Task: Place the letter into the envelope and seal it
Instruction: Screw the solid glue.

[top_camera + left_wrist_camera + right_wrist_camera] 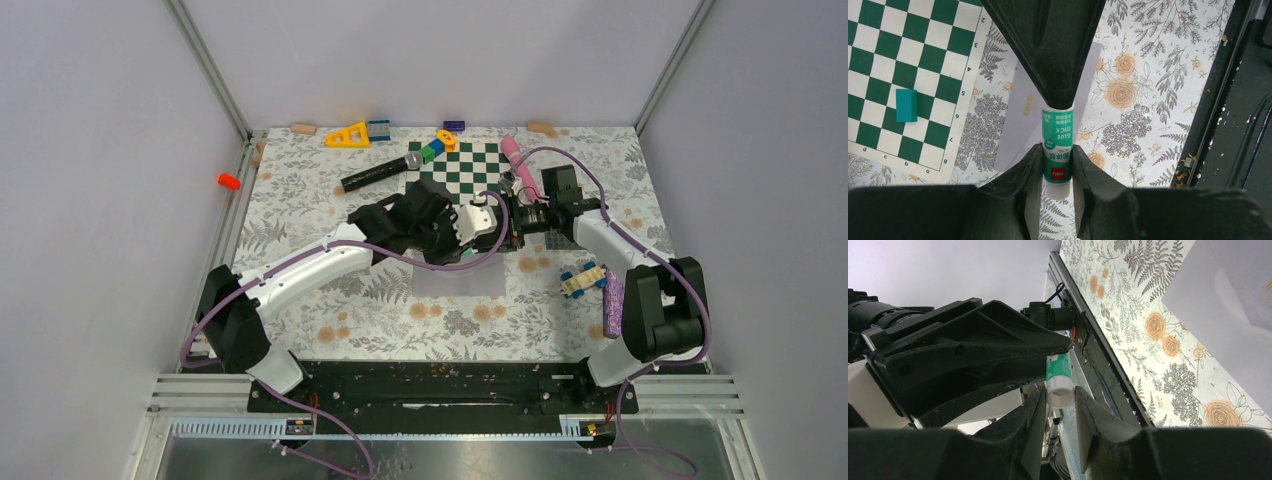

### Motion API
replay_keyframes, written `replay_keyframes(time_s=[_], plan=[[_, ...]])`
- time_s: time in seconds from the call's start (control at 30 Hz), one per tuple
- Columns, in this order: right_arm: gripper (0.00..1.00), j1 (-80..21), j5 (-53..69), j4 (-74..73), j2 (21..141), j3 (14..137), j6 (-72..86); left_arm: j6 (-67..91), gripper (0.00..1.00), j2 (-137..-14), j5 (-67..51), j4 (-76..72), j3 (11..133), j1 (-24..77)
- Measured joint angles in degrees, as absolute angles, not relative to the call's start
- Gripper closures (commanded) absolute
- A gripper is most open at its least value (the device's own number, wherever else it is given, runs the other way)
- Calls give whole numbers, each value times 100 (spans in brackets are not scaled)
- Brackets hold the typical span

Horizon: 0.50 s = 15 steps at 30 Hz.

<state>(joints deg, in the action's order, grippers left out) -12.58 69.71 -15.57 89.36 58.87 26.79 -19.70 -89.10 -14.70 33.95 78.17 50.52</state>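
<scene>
**Top external view.** The left pincer (472,228) and right pincer (512,222) meet tip to tip above the table. The envelope (460,275) lies flat beneath them, on the near side of the tips.

**Left wrist view.** The left pincer (1058,167) is clenched on a glue stick (1058,145), a finger pressed to each side of its lower end. The right pincer (1058,97) covers the tube's far end. The envelope (1015,120) lies on the floral cloth below the fingertips, spreading to their left. Further left is a chessboard (878,60) bearing a teal block (906,105).

**Right wrist view.** The right pincer (1059,402) has a finger set close on each side of the tube's white cap. Whether they grip it cannot be told. The left pincer (1058,347) faces it, holding the green body. The envelope (1228,300) lies right of the fingertips.
</scene>
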Motion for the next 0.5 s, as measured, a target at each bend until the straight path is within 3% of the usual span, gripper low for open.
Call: replay_keyframes(time_s=[0.33,0.5], plan=[[71,-1258,7030,-1610,8936,5887,2543,-1975,100,-8910,-1562,3420,7817,5050],[74,-1262,7255,-2058,8718,5887,1343,-2123,100,-8947,-2324,3627,7911,4930]])
